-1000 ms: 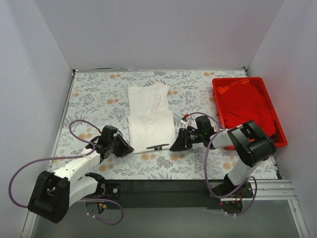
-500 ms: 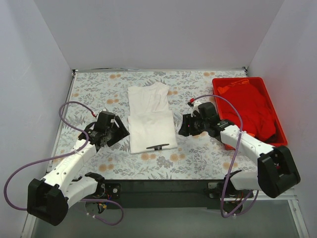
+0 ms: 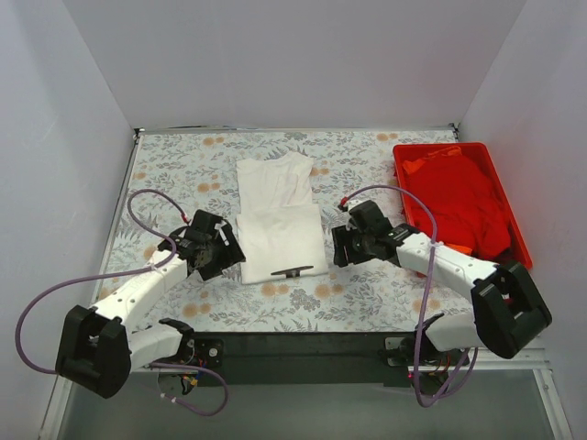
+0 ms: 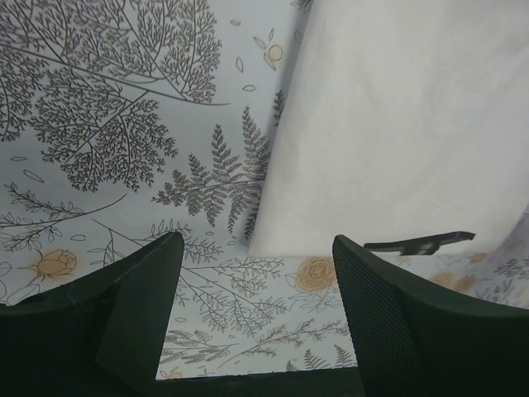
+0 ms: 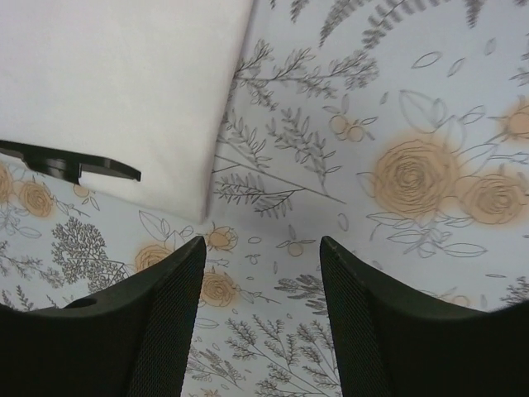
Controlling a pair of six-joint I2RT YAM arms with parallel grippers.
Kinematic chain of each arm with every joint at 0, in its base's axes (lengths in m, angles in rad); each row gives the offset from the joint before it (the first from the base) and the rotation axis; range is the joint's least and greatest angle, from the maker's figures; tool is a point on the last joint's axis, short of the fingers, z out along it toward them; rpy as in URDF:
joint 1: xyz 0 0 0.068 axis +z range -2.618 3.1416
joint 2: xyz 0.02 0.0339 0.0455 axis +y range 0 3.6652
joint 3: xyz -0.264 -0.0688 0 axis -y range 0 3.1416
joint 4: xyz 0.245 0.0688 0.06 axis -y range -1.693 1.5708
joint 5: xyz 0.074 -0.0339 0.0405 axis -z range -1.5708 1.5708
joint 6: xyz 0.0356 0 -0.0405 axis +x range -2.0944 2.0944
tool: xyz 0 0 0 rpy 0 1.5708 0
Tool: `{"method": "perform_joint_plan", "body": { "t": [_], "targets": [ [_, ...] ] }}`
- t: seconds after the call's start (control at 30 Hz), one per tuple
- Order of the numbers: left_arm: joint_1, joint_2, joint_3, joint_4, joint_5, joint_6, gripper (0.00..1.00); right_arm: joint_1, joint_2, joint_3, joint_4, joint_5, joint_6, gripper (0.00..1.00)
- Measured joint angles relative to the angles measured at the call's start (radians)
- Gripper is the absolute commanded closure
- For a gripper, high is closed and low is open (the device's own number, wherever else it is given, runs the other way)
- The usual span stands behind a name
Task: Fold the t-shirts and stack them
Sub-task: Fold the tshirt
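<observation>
left end effector [image 4: 256, 241]: spread, empty | right end effector [image 5: 261, 244]: spread, empty | both beside white t-shirt [image 3: 280, 240]

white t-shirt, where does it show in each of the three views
Top external: the white t-shirt lies in the centre of the picture, folded into a long strip.
Left wrist: it fills the upper right, its near corner at mid-frame.
Right wrist: it fills the upper left, its near corner at mid-left.
Shared landmark: the flat black piece at the shirt's near edge, seen also at and.
</observation>
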Motion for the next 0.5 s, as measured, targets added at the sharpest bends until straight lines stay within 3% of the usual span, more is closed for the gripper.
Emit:
{"method": "perform_joint_plan", "body": {
  "t": [0.2,0.5],
  "targets": [
    [-0.063,0.077,-0.040,0.007,0.011,-0.019,0.27,0.123,0.132,0.044,-0.026,0.067,0.069,0.37],
    [-0.097,0.102,-0.041,0.029,0.009,-0.029,0.28,0.185,0.262,0.163,-0.023,0.114,0.134,0.42]
  ]
}}
